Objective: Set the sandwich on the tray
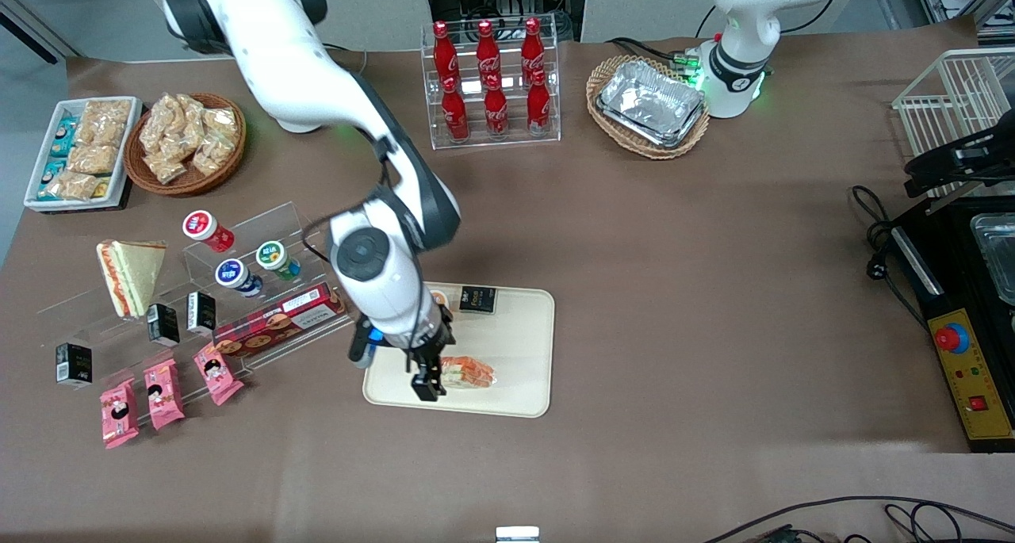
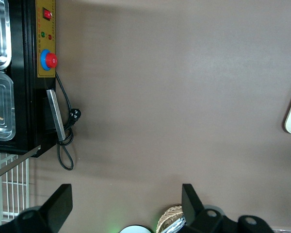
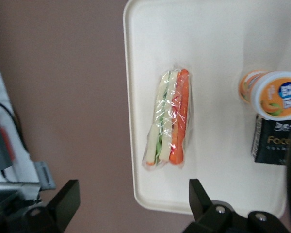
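Observation:
The sandwich (image 1: 468,371) (image 3: 169,119), a clear-wrapped wedge with orange, white and green layers, lies flat on the cream tray (image 1: 519,341) (image 3: 218,58), close to the tray's edge nearest the front camera. My right gripper (image 1: 428,381) (image 3: 133,199) hangs open just beside the sandwich, on the side toward the working arm's end, over the tray's corner. Nothing is between its fingers (image 3: 64,200), and the sandwich lies apart from them.
An orange-lidded cup (image 1: 438,298) (image 3: 276,94) and a black packet (image 1: 477,299) (image 3: 274,141) sit on the tray, farther from the front camera. A paler wedge (image 1: 131,273) and a biscuit box (image 1: 281,319) rest on the acrylic shelf. A cola rack (image 1: 492,83) and a foil-tray basket (image 1: 649,105) stand farther back.

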Robot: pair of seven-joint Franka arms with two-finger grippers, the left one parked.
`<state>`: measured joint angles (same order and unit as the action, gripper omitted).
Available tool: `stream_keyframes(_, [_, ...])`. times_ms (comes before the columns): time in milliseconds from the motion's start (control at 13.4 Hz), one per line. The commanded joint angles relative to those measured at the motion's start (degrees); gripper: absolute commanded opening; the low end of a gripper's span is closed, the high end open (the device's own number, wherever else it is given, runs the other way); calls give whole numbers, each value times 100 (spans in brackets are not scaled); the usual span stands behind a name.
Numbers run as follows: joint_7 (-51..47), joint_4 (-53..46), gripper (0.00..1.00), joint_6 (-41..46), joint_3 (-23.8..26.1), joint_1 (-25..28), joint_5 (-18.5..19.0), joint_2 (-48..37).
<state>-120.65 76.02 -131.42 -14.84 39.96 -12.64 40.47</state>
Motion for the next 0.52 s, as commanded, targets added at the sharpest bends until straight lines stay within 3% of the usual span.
stream_keyframes(0, [951, 150, 100, 818, 16, -147, 59, -750])
stream_keyframes(224, [2332, 142, 100, 1539, -2, -349, 182, -1076])
stream_keyframes(374, [2964, 246, 100, 2012, 7, -410, 787, -1347])
stream_keyframes(449, [3499, 308, 100, 2320, -2, -428, 859, -1488])
